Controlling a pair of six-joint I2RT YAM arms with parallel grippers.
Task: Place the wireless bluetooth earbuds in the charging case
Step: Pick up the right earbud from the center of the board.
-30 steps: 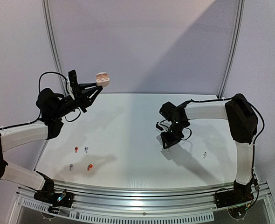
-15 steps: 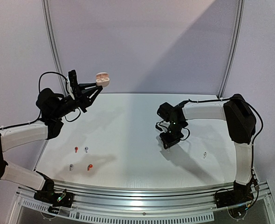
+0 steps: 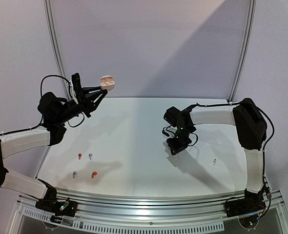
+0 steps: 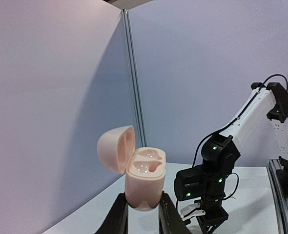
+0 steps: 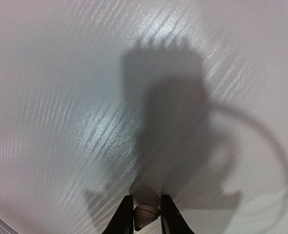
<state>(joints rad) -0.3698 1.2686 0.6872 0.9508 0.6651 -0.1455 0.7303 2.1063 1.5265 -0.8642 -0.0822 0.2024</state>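
My left gripper (image 3: 103,91) is raised high at the back left, shut on a pale pink charging case (image 3: 107,83). In the left wrist view the case (image 4: 144,176) stands upright between the fingers (image 4: 118,217) of the gripper (image 4: 143,210), its lid open and both sockets empty. My right gripper (image 3: 175,149) points down at the table, right of centre. In the right wrist view its gripper (image 5: 146,218) is closing around a small earbud (image 5: 147,212) in shadow, touching both fingers. Loose earbuds lie at the front left: red (image 3: 79,155), lavender-grey (image 3: 90,156), another grey (image 3: 74,174), red-orange (image 3: 93,174).
A white earbud (image 3: 214,162) lies alone on the table to the right of my right gripper. The white table (image 3: 134,126) ends at a metal rail (image 3: 144,200) along the near edge. Grey walls with upright rails stand behind.
My right gripper's fingers have narrowed around the earbud. The left arm and the case have not moved.
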